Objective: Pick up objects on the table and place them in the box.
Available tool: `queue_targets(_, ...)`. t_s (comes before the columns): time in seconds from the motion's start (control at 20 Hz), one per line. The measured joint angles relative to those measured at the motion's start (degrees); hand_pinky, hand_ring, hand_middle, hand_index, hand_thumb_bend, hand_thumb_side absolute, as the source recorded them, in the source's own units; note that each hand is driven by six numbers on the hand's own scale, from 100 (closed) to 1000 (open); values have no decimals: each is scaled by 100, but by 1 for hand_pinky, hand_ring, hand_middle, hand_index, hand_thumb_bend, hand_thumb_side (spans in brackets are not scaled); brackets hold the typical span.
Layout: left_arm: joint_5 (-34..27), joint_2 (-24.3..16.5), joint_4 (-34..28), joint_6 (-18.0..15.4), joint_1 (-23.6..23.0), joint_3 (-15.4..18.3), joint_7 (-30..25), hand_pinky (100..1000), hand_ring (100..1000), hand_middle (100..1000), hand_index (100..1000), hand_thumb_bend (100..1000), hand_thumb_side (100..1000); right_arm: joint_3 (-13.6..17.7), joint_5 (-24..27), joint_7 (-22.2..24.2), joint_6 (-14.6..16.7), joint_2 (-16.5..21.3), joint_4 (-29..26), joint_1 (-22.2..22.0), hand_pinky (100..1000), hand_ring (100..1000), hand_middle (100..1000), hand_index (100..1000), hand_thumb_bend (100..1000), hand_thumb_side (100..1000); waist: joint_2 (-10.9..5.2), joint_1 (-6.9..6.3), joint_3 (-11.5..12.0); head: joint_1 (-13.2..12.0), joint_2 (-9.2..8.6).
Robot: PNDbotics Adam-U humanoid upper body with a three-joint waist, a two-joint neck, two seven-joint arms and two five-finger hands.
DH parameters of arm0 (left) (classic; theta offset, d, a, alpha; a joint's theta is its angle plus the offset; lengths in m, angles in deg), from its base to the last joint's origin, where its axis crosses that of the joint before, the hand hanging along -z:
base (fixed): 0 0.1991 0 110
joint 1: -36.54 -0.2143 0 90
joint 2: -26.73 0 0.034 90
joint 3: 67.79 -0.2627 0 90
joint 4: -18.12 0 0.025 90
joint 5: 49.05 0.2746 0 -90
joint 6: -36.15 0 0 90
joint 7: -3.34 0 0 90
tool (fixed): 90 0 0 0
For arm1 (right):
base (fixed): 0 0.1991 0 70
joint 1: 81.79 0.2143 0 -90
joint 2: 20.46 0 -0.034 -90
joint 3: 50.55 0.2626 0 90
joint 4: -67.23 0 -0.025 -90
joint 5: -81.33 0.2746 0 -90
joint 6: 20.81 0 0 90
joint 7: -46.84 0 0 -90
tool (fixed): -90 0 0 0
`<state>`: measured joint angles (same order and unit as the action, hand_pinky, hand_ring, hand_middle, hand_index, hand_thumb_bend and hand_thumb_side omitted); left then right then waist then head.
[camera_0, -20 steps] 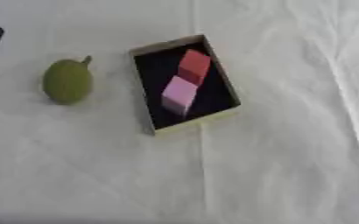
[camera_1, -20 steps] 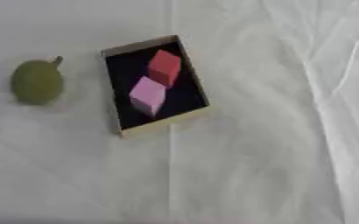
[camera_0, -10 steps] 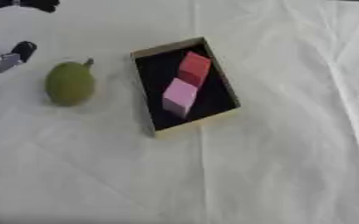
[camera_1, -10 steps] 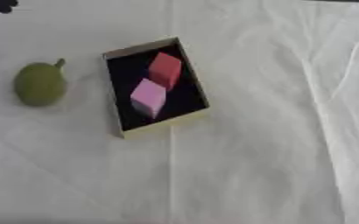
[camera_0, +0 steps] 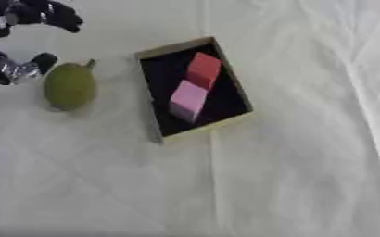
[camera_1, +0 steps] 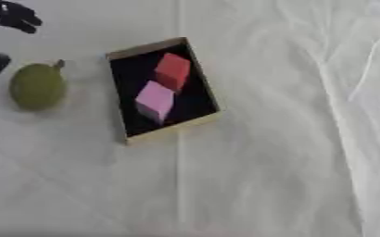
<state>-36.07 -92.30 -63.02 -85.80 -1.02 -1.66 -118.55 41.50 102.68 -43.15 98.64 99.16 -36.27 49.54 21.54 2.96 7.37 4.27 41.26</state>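
Note:
A green pear-shaped fruit [camera_0: 70, 86] with a short stem lies on the white cloth, left of the box. The shallow tan box [camera_0: 148, 56] has a black inside and holds a red block [camera_0: 203, 70] and a pink block [camera_0: 186, 98] end to end. My left hand [camera_0: 19, 41] comes in at the upper left corner, black with silver joints. Its fingers [camera_0: 62, 17] are spread above and behind the fruit and its thumb [camera_0: 33, 65] reaches down beside the fruit's left top. The hand is open and holds nothing. My right hand shows in neither view.
A white wrinkled cloth [camera_0: 290, 176] covers the whole table. Folds run down its right side [camera_1: 347, 92].
My left hand has come further in from the upper left, down towards the fruit. The fruit, the box and the blocks have kept their places.

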Motion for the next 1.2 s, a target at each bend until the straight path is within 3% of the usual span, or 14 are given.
queue_targets(0.2, 360, 9, -13, 0, 5, 73, 0, 993, 996, 859, 925, 100, 361, 4, 0, 13, -13, 0, 0, -2, 888, 837, 797, 840, 100, 393, 14, -1, 25, -9, 1)
queue_targets(0.3, 486, 9, -13, 0, 6, 116, 0, 999, 1000, 866, 927, 100, 322, 5, 0, 20, -19, 0, 0, -3, 887, 836, 796, 839, 100, 401, 24, -2, 44, -10, 2)
queue_targets(0.85, 904, 9, -14, 0, -58, 124, 0, 1000, 1000, 891, 946, 131, 358, 36, 24, 80, -88, -37, 0, -7, 888, 833, 790, 831, 100, 438, 33, -18, 50, -21, -1)
queue_targets(1.2, 1151, 10, 191, 0, -142, 111, 0, 1000, 1000, 883, 949, 288, 417, 38, 46, 108, -108, -52, 1, -32, 889, 832, 787, 826, 100, 457, 33, -14, 31, -17, -2)
